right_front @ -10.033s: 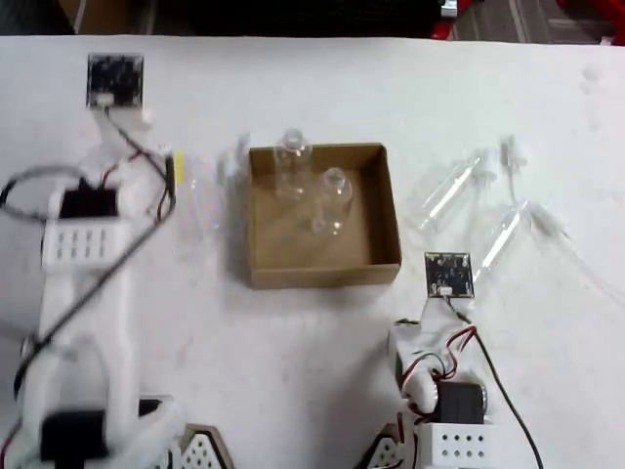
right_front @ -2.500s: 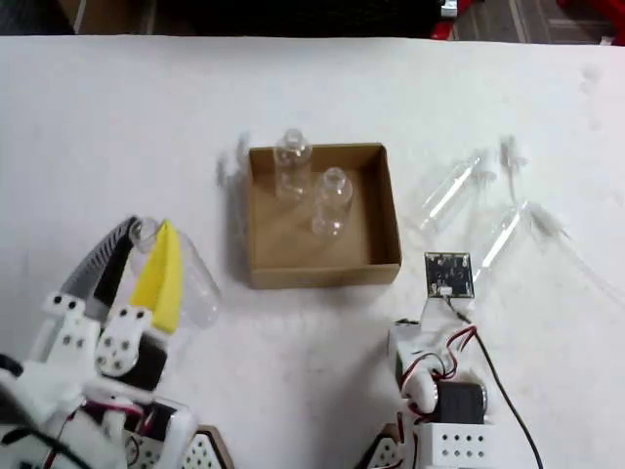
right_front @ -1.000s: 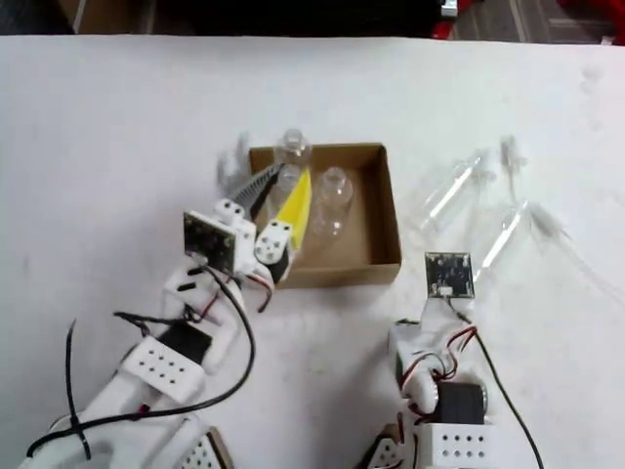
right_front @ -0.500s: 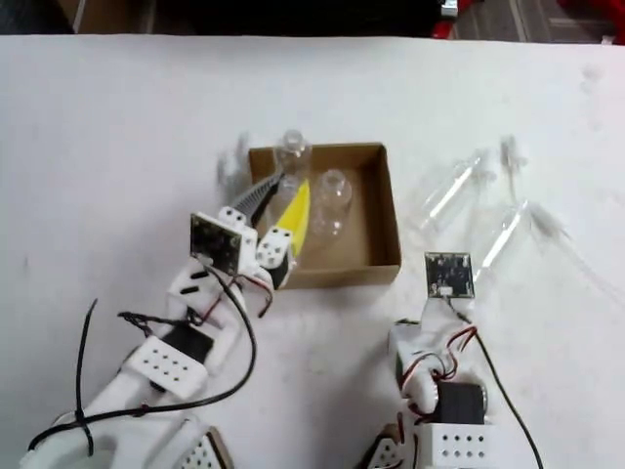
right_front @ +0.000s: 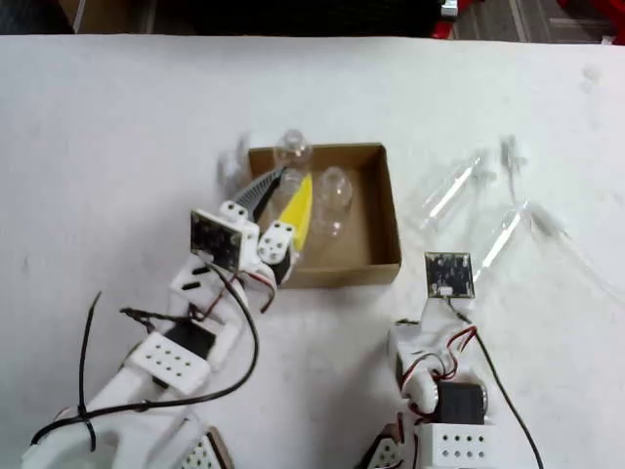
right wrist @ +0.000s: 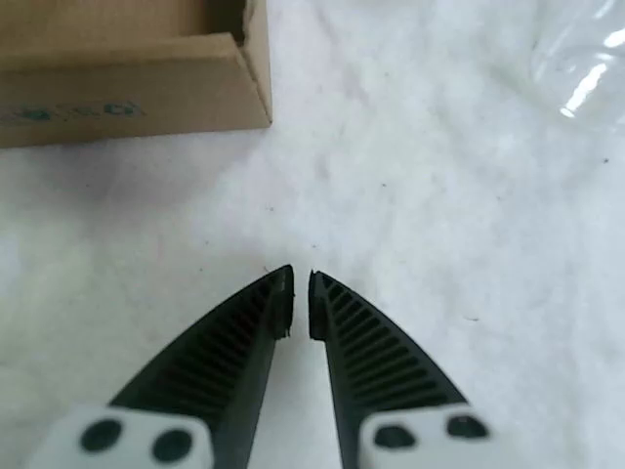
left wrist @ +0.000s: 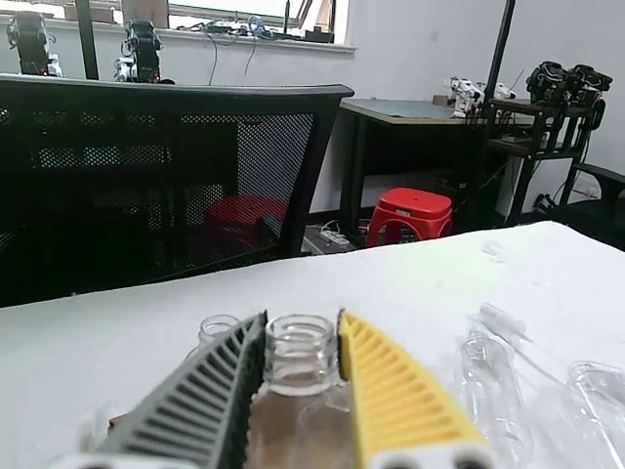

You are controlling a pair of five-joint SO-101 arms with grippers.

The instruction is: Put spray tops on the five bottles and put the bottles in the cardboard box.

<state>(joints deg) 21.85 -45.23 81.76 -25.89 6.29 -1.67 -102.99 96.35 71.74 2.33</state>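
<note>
The right gripper (right wrist: pixel 300 293) sat low over the table (right_front: pixel 117 107) near the cardboard box (right_front: pixel 337 273), its jaws all but together and holding nothing. The left gripper (right_front: pixel 291 178) was clamped on an uncapped bottle (left wrist: pixel 301 357) over the box's left part. Two bottles (right_front: pixel 334 186) stood inside, and two more (right_front: pixel 451 191) lay on the table beyond.

I see the left gripper (left wrist: pixel 298 327) with one grey ribbed finger (left wrist: pixel 210 396) and one yellow finger (left wrist: pixel 391 391). Right gripper (right wrist: pixel 301 288): both black, ribbed. Left arm (right_front: pixel 161 363) and right arm (right_front: pixel 454 445) are white plastic, with black servos (right_front: pixel 459 399), red and black wires (right_front: pixel 467 340) and a square camera board (right_front: pixel 448 275) on each wrist.
</note>
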